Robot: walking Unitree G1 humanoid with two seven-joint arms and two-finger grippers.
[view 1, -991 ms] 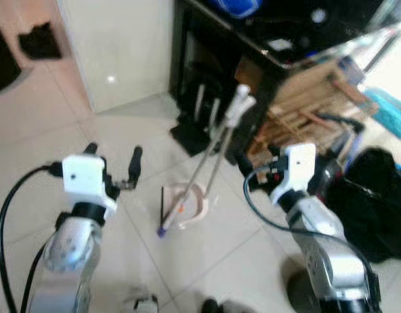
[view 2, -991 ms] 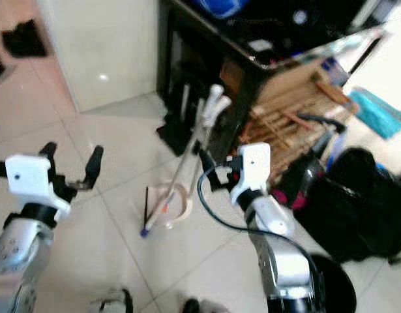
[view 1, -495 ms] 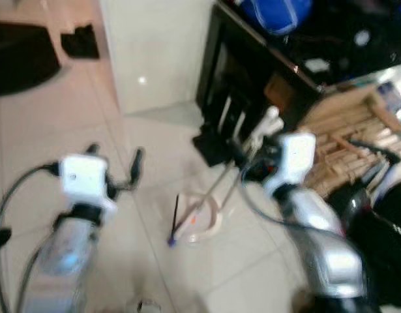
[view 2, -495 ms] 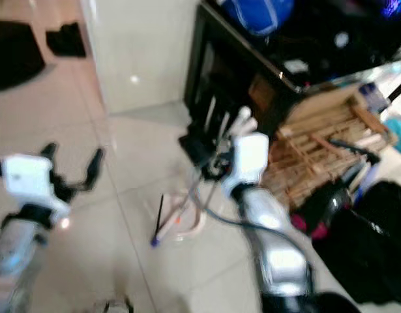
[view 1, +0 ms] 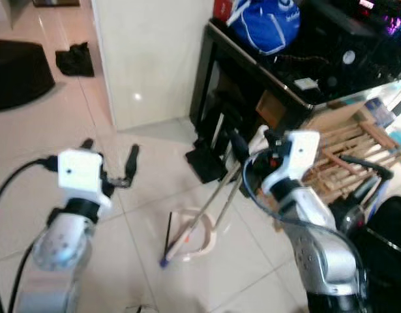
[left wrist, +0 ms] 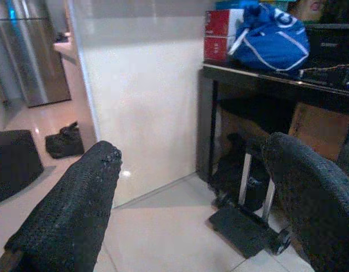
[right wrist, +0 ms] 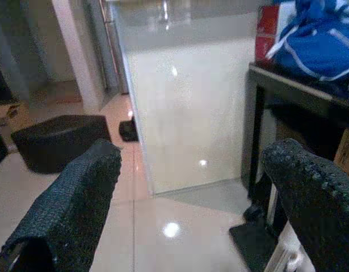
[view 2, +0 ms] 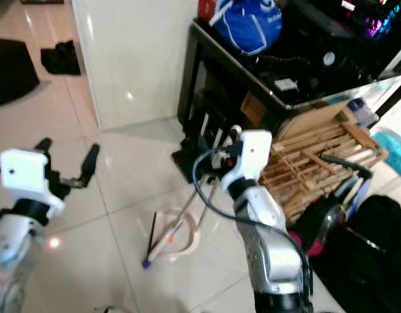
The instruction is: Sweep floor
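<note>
A long-handled broom and a pale dustpan stand together on the tiled floor. Their thin handles lean up against the black desk, ending in white grips. My right gripper is open right at those grips, with nothing held. In the right wrist view the grips peek in beside one black finger. My left gripper is open and hovers over bare floor, well to the left of the dustpan. The left wrist view shows its fingers spread wide, facing the desk.
A blue bag lies on the desk, with a wooden rack and a black bag to its right. A white wall panel stands behind. A dark ottoman and a black cloth lie at the far left.
The camera has swung and tilted up. My right gripper has moved forward and left, from beside the handles to their white grips. The left gripper stays about where it was.
</note>
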